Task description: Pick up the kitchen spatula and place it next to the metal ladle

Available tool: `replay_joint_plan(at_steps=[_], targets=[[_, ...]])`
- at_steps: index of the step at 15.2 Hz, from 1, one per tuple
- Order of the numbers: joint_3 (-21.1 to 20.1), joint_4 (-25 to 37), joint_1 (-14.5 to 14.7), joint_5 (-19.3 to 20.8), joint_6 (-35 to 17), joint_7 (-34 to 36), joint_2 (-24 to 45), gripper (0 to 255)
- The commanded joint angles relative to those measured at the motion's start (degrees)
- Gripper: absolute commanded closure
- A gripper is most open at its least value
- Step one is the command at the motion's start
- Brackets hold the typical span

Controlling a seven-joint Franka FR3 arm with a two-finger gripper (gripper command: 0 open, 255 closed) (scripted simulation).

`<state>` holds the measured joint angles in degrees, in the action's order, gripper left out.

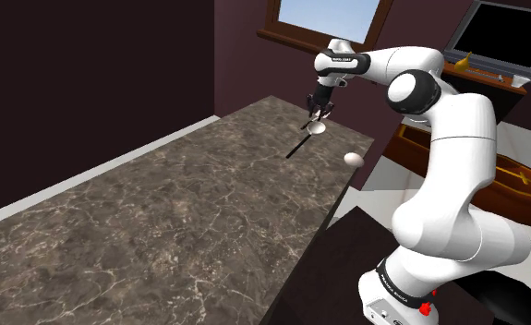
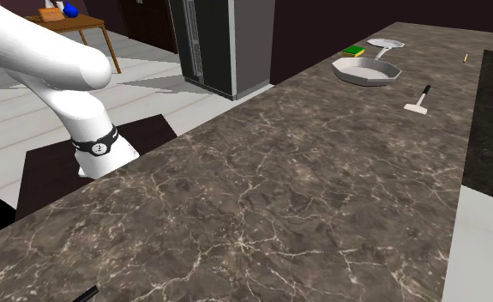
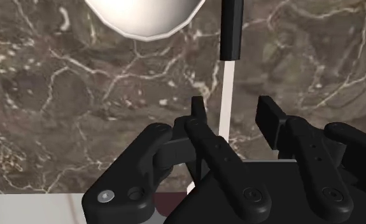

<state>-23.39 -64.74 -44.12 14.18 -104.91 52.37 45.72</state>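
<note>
Spatula (image 3: pixel 231 28) is lying on the worktop (image 1: pixel 208 203)
Unclenched gripper (image 3: pixel 233 107) is straddling its shaft without touching, likely lining up a crosswise grasp.

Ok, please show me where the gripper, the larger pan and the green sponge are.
gripper (image 3: pixel 233 108), wrist view, midway between its fingertips.
larger pan (image 2: pixel 369 73), second exterior view, bare inner base.
green sponge (image 2: pixel 353 51), second exterior view, top face.

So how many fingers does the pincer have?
2. On the pincer, one black finger is just beside a tool's white shaft; the other stands apart across it. None seem hidden.
</note>
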Motion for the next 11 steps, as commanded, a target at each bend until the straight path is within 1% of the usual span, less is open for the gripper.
replay_joint_plan(at_steps=[1,5,9,11], targets=[[0.0,0.0,0.0,0.0,0.0,0.0,0.0,0],[0.0,0.0,0.0,0.0,0.0,0.0,0.0,0],[-0.2,7.2,1.0,-0.4,7.2,-0.7,-0.2,0],[-0.2,7.2,1.0,-0.4,7.2,-0.7,-0.2,0]])
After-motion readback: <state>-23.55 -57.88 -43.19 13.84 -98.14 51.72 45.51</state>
